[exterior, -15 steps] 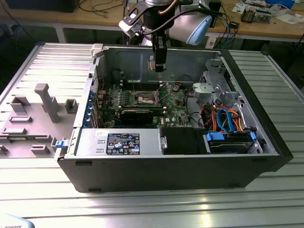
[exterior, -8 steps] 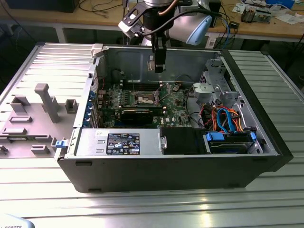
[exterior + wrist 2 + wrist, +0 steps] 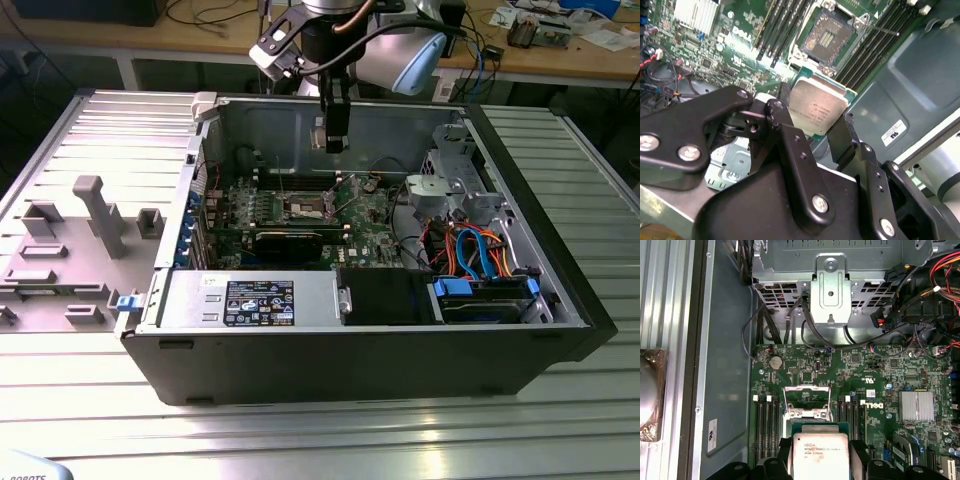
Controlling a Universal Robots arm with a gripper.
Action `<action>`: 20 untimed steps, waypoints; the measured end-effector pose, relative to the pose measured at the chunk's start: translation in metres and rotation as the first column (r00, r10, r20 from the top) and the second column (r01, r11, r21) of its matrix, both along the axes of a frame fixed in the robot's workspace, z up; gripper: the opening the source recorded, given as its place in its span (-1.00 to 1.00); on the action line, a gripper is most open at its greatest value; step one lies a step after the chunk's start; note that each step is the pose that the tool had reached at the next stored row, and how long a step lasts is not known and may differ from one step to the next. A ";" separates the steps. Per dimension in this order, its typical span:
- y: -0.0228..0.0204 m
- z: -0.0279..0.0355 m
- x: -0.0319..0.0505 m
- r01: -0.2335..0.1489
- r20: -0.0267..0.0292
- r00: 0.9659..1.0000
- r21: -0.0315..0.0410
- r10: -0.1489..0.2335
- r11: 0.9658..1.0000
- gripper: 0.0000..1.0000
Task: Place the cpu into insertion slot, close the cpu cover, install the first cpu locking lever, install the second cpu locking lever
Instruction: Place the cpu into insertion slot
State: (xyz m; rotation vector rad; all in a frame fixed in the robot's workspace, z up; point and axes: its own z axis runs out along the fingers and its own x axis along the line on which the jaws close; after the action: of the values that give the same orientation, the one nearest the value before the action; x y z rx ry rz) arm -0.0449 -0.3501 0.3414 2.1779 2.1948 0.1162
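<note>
One cpu (image 3: 817, 107) — one insertion slot (image 3: 828, 35)

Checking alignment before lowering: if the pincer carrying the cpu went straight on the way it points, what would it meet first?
Most likely the insertion slot, or the green board right beside it; the cpu held in the pincer would touch first. Depth is unclear, so exact alignment can't be settled.

- Computer case (image 3: 350, 350) lies open on the table (image 3: 300, 440). A moulded panel (image 3: 70, 250) lies beside it, at the exterior view's left.
- Circuit board (image 3: 370, 235) lies inside the case, with the insertion slot (image 3: 306, 207) near its middle.
- Drive cage (image 3: 450, 185) stands at the board's right in the exterior view. The power supply box (image 3: 250, 300) sits along the near wall.
- Tool (image 3: 335, 140) hangs above the slot, apart from it, with the cpu (image 3: 817, 107) clamped between its fingers (image 3: 841, 142).
</note>
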 end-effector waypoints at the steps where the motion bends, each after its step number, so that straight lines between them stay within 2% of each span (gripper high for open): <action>1: 0.0000 0.0000 0.0000 0.000 0.000 1.000 0.000 0.000 1.000 0.08; 10: 0.0000 -0.0007 -0.0009 0.000 0.000 1.000 0.000 0.000 1.000 0.08; 16: -0.0001 -0.0123 -0.0086 0.000 0.000 1.000 0.000 0.000 1.000 0.08; 18: -0.0001 -0.0187 -0.0108 0.000 0.000 1.000 0.000 0.000 1.000 0.08; 20: -0.0002 -0.0193 -0.0109 0.000 0.000 1.000 0.000 0.000 1.000 0.08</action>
State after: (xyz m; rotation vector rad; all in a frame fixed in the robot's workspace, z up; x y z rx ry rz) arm -0.0559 -0.3503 0.3221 2.1778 2.1949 0.1157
